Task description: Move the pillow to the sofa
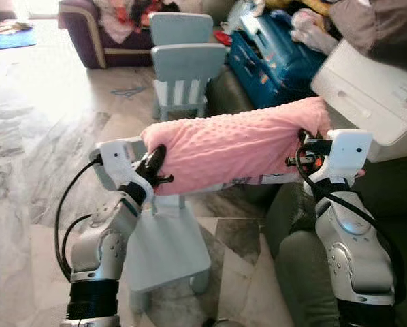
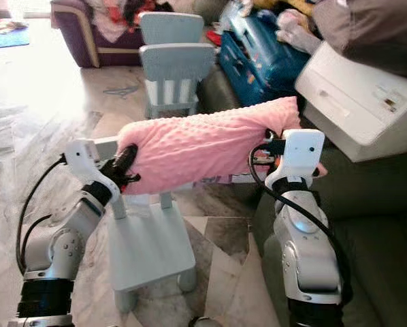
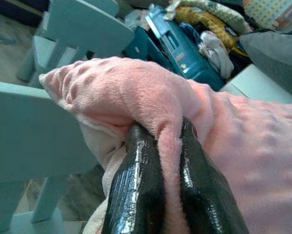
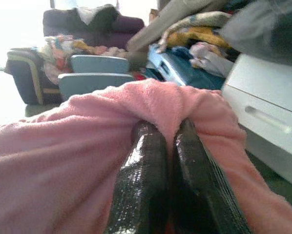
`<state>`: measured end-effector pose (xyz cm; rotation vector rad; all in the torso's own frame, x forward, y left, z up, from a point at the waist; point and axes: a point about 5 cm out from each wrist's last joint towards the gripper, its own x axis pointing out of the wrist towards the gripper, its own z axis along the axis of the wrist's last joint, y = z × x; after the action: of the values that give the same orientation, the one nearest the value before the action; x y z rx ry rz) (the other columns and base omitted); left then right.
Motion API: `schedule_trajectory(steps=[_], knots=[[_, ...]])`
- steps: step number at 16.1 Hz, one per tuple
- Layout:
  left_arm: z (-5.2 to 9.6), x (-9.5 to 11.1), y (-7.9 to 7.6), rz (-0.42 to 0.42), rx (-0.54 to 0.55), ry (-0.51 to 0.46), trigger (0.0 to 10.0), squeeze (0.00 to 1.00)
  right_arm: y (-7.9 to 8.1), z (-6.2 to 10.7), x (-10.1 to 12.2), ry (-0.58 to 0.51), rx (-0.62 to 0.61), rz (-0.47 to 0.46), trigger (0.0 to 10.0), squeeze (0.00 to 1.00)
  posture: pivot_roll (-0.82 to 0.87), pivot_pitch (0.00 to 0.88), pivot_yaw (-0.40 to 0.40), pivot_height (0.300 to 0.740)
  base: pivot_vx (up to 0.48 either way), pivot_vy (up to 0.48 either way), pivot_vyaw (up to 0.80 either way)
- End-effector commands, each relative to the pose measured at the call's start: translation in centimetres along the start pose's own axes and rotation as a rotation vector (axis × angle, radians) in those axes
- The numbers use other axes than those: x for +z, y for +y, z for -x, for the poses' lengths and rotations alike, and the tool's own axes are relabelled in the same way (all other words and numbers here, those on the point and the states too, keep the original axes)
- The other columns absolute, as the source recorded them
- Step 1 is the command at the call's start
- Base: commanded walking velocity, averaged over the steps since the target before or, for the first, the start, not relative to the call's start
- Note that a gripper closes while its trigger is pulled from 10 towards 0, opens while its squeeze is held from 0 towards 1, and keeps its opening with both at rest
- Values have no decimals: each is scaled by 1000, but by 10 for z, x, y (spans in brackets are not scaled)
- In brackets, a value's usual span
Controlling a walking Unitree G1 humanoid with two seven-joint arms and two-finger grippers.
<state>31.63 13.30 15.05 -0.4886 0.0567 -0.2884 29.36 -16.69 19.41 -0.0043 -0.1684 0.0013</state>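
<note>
Left eye view: unlabelled pink pillow (image 1: 234, 146) between claws.

We hold the long pink dimpled plush pillow (image 1: 237, 146) crosswise in front of us, raised above the seat of the small pale blue plastic child's chair (image 1: 166, 248), which stands on the marble-patterned tile floor (image 1: 33, 157) directly below. Our left gripper (image 1: 151, 163) pinches the pillow's left end, our right gripper (image 1: 304, 146) its right end. Behind the pillow stand two more pale blue child's chairs (image 1: 186, 65), one behind the other. To their right lies the blue hard-shell suitcase (image 1: 268, 61), and further right the white plastic drawer unit (image 1: 370, 99). The dark green sofa (image 1: 305, 272) sits at our lower right. Far back left stands the dark purple armchair (image 1: 88, 34) with clothes heaped on it.
</note>
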Motion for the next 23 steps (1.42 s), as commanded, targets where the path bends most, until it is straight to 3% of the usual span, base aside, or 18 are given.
schedule_trajectory(steps=[1,6,23], knots=[[-2,-1,-3,9,-9,2,10000,0,-4,0,9,-32,-12,4,10000,0,-144,106,-100,740,0,0,-800],[-2,-5,-2,43,-6,31,10000,0,-5,0,9,-23,-17,1,10000,0,-150,107,-100,740,0,0,-800],[-2,-6,-7,32,-51,35,10000,0,-7,1,9,-20,-19,2,10000,0,-156,109,-103,740,0,0,-800]])
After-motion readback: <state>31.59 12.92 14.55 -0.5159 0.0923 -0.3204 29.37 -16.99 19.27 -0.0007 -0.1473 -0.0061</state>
